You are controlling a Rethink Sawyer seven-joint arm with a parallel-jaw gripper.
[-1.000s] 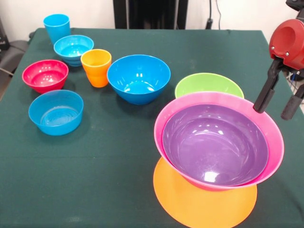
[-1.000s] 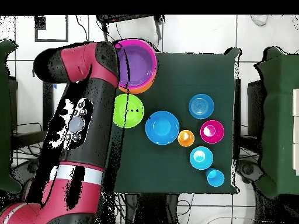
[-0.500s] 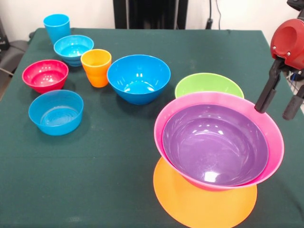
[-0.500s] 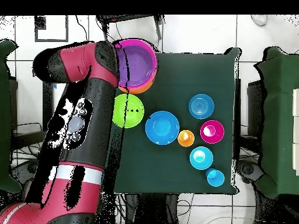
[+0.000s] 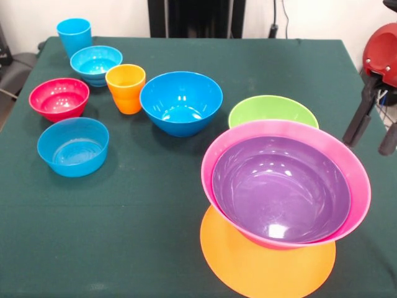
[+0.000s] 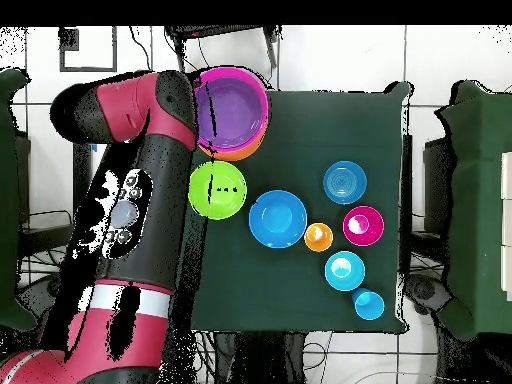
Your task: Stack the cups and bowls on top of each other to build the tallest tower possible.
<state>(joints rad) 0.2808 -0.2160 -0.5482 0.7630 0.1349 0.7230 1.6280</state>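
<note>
While the hand [image 5: 377, 138] hangs empty at the right edge of the front view, fingers spread wide and pointing down, the purple bowl [image 5: 282, 189] sits mouth-up inside the pink bowl [image 5: 214, 155] on the orange bowl [image 5: 248, 270]. From overhead, the arm [image 6: 140, 200] covers the worktop's [image 6: 330, 130] left edge beside the green bowl [image 6: 220, 190].

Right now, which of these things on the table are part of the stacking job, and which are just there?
Part of the job:
- purple bowl nested in pink bowl, on the orange bowl
- green bowl
- big blue bowl
- red bowl
- two small blue bowls
- orange cup, blue cup

Just there:
- green tablecloth
- open gripper
</note>
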